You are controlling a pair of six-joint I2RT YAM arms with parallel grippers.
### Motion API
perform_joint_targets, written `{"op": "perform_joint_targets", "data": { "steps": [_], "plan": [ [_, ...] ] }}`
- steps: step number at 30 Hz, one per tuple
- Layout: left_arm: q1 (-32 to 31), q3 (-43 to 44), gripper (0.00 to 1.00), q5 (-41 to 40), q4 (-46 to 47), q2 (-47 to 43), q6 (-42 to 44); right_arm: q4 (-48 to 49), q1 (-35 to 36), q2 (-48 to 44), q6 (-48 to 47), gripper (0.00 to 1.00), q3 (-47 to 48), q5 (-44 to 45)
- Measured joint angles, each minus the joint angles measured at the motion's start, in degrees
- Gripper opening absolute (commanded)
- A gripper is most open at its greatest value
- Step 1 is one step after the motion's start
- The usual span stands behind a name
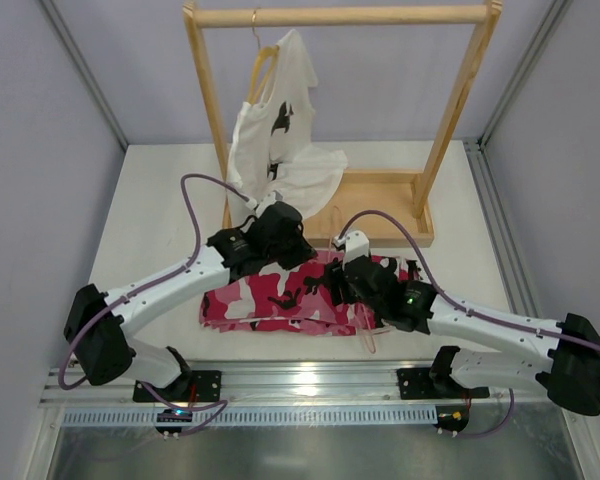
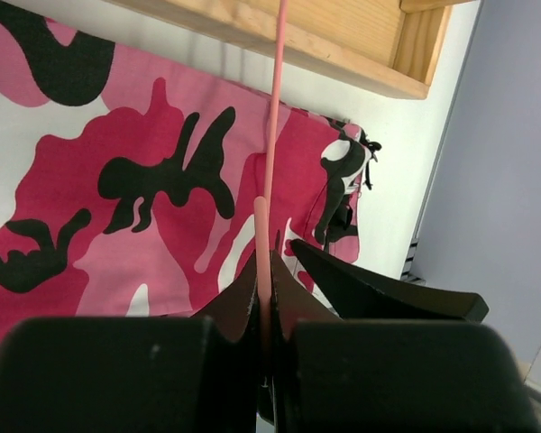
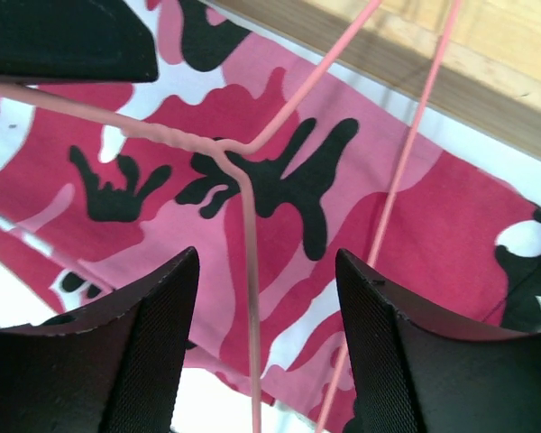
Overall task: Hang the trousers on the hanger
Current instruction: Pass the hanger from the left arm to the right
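The camouflage trousers point(image 1: 270, 300) lie folded flat on the table in front of the rack base. In the air above them is the thin pink wire hanger point(image 3: 249, 234), one shoulder end of which pokes out near the front point(image 1: 368, 335). My left gripper point(image 2: 266, 262) is shut on the hanger's hook, just above the trousers point(image 2: 117, 180). My right gripper point(image 3: 266, 271) is open over the trousers point(image 3: 298, 198); the hanger's shoulder and bottom wires run between its fingers point(image 3: 162, 307) without touching them. In the top view the two grippers, left point(image 1: 298, 250) and right point(image 1: 342, 285), sit close together.
A wooden rack point(image 1: 340, 15) stands at the back, its base tray point(image 1: 375, 200) right behind the trousers. A white T-shirt with a black print point(image 1: 275, 130) hangs from a wooden hanger on the rack's left side. The left gripper's finger point(image 3: 63, 36) shows in the right wrist view.
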Motion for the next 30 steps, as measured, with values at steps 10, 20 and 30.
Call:
{"op": "perform_joint_targets", "data": {
  "steps": [10,20,30],
  "plan": [
    [-1.31,1.90,0.00,-1.40,-2.99,1.42,-3.02,-1.20,3.96,9.40,-2.23,0.54,2.40,13.66],
    [-1.49,1.97,0.31,-1.38,-3.26,0.94,-4.61,-1.42,7.69,12.15,-2.27,0.04,5.42,23.47],
    [-1.49,1.84,0.75,0.15,-2.97,-1.27,-2.05,-3.96,8.46,3.23,1.20,0.04,3.89,20.04]
  ]
}}
